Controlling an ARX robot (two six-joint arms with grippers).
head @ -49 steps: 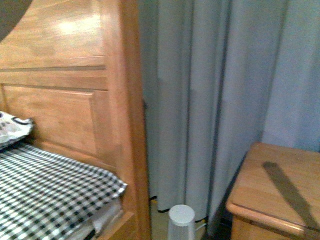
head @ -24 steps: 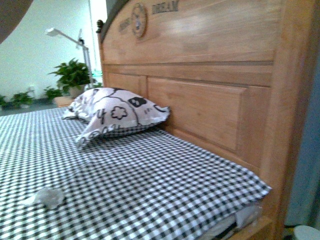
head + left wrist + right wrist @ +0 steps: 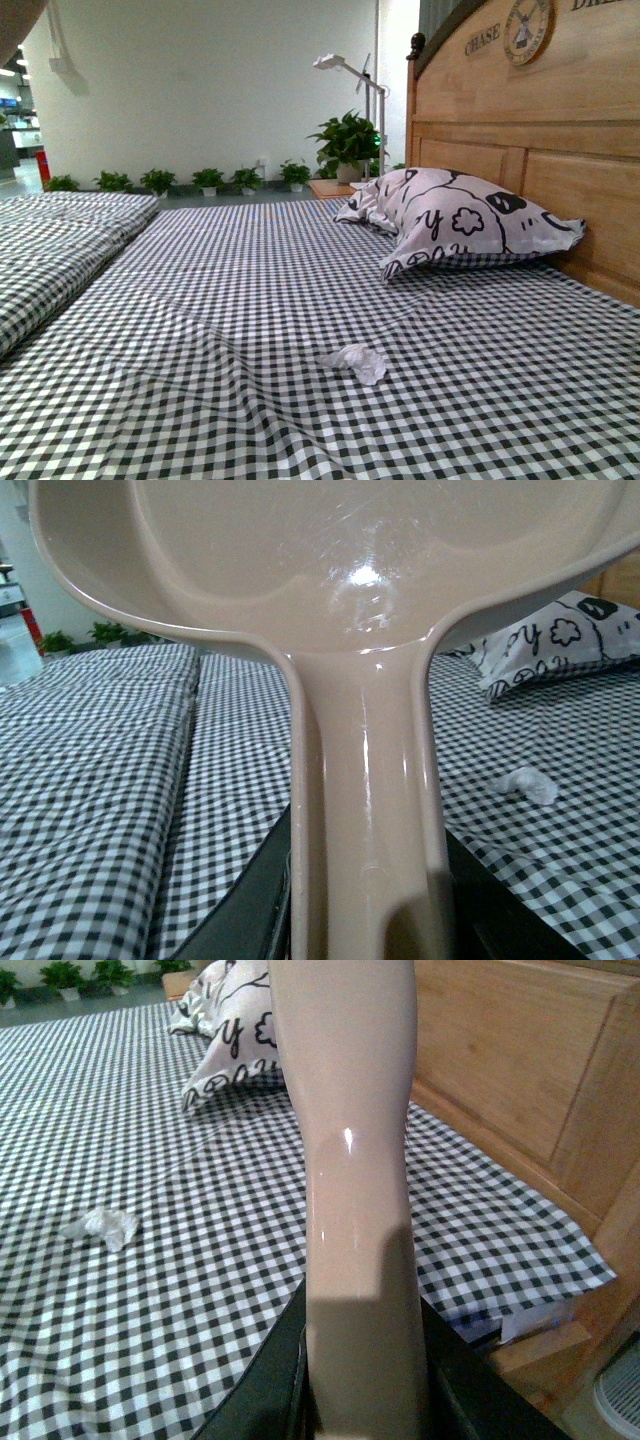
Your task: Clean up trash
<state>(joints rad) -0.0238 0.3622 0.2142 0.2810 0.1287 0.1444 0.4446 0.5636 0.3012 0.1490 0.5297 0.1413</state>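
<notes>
While the left gripper (image 3: 365, 925) pinches the stem of the pink dustpan (image 3: 360, 570), its dark jaws pressed against either side of the handle, the pan's scoop fills much of the left wrist view. The right gripper (image 3: 362, 1400) clamps a pink handle (image 3: 350, 1140) in the same way; what that handle belongs to cannot be told. The trash (image 3: 355, 362), a small crumpled wad of white tissue, lies on the black-and-white checked sheet (image 3: 200, 300) of the bed, out in the open and apart from both tools. Beyond it, against the wooden headboard (image 3: 520, 130), rests a white pillow (image 3: 465, 218) with black drawings. Potted plants (image 3: 345, 140) and a white lamp (image 3: 345, 68) stand by the far wall.
</notes>
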